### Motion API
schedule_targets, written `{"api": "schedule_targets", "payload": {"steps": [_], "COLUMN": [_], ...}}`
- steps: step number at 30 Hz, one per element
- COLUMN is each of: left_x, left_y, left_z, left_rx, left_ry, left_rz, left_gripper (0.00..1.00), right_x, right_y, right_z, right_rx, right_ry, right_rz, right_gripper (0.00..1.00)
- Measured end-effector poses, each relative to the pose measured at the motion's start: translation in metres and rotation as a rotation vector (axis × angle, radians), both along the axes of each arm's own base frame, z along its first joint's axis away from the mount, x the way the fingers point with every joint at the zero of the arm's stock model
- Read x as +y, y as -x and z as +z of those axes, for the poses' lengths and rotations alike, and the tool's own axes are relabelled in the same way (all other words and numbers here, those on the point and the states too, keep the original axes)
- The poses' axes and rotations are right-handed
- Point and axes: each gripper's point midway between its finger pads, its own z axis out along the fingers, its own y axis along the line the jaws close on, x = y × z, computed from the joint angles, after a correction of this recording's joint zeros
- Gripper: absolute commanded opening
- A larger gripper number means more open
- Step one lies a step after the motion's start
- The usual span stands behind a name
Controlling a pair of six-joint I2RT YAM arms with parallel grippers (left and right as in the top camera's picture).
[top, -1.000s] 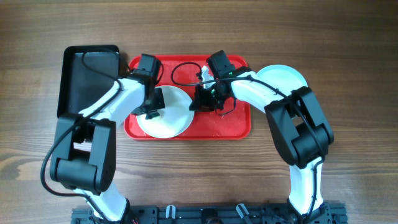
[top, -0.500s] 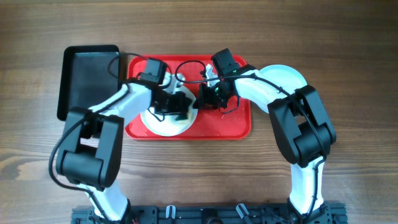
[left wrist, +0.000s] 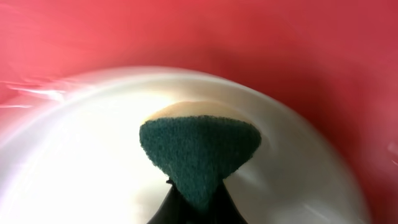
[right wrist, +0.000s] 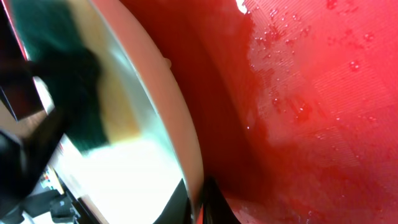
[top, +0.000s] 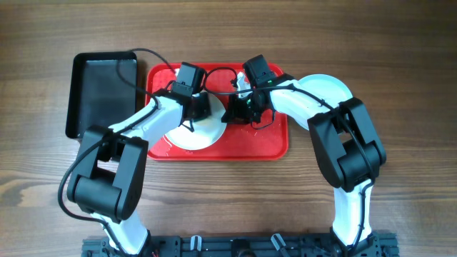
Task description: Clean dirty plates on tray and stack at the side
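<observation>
Scrub step | we have the left gripper [left wrist: 191, 210] clamped on the green sponge [left wrist: 199, 146], pressed to the cream plate [top: 187, 135] left of centre on the red tray [top: 275, 143] | our right gripper [right wrist: 198, 202] pinches its right rim, likely against sliding | second plate [top: 330, 87] lies on the desk [top: 400, 57] right of the tray, probably starting the stack
</observation>
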Motion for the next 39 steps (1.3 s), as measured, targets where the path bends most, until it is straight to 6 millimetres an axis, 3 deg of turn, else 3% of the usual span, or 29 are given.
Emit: {"api": "schedule_targets", "payload": {"steps": [4,8,9,14,20,27,31,39], "left_x": [0.039,0.061,0.071,0.076,0.05,-0.03,-0.06,-0.08], "left_y": [0.007,0.026,0.039,0.066,0.079,0.096,0.099,0.079], "left_z": [0.002,0.001,0.002,-0.001,-0.005,-0.002,0.001,0.001], "left_rx": [-0.002,0.058,0.105,0.232,0.351,0.388,0.369,0.255], "left_ry": [-0.188,-0.3,-0.352,-0.38,-0.18,0.259,0.441,0.534], "left_rz": [0.122,0.172,0.177,0.137,-0.083,-0.4,-0.488,-0.525], "left_gripper": [0.04,0.04,0.04,0.04,0.04,0.04,0.04,0.04], "right_x": [0.002,0.009,0.012,0.013,0.007,0.001,0.001,-0.004], "right_y": [0.001,0.007,0.009,0.011,0.007,0.004,0.004,-0.004], "right_z": [0.0,0.001,0.001,0.002,0.001,0.0,0.0,-0.001], "right_rx": [0.0,0.001,0.002,0.003,0.004,0.0,0.0,-0.021], "right_ry": [-0.002,-0.008,-0.009,-0.015,-0.008,-0.006,-0.006,0.005], "right_rz": [0.003,0.024,0.031,0.039,0.026,0.024,0.024,0.006], "right_gripper": [0.04,0.04,0.04,0.04,0.04,0.04,0.04,0.04]}}
